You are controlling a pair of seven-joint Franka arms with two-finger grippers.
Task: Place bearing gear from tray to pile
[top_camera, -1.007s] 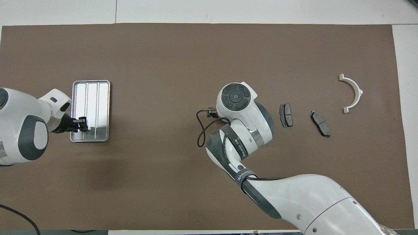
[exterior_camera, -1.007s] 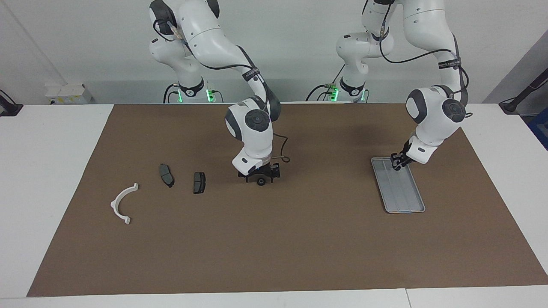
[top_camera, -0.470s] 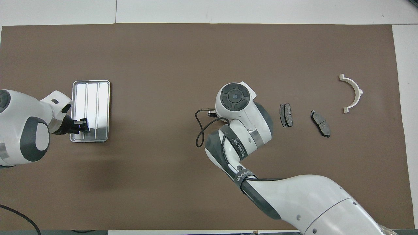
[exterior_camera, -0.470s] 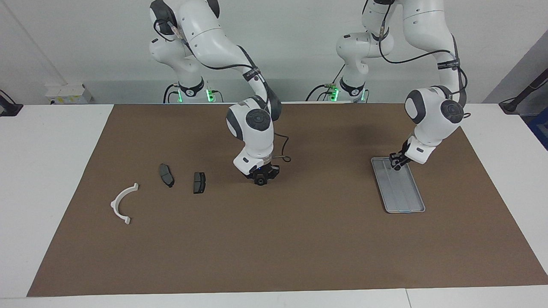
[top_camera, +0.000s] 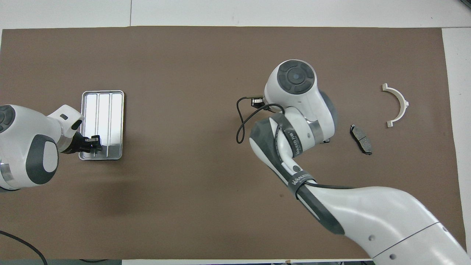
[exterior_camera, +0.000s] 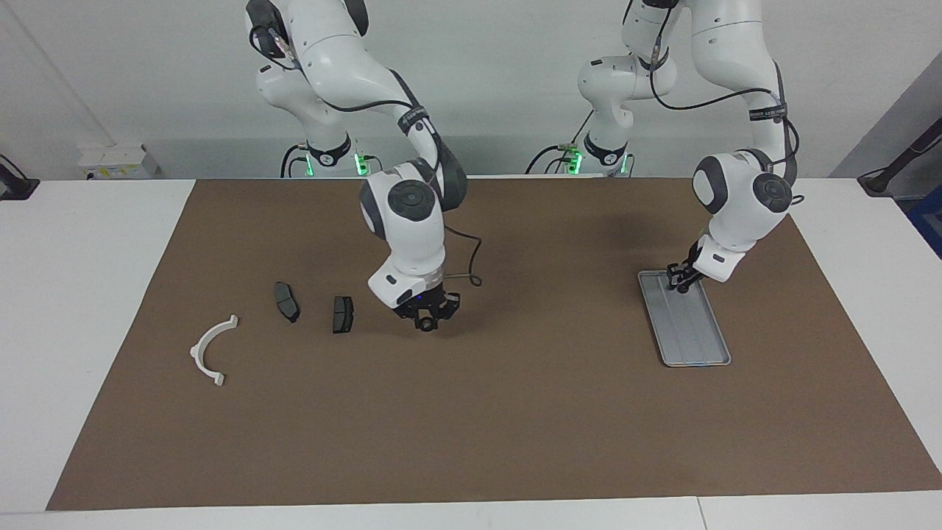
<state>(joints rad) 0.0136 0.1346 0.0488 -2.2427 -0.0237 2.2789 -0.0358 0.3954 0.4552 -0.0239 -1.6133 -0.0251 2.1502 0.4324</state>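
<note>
Gear (exterior_camera: 425,323) now off mat (exterior_camera: 692,335)

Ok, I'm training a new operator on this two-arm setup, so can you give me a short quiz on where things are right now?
1. True or false: the white semicircular plastic bracket lies on the shallow silver-grey ribbed metal tray.
2. What does the right hand hold? A) a screwdriver B) the small black round bearing gear C) the bracket
3. Fill in: the left hand is over the end of the ____ nearer the robots.

Key: 1 false, the bracket lies on the brown mat toward the right arm's end of the table; 2 B; 3 tray.
</note>
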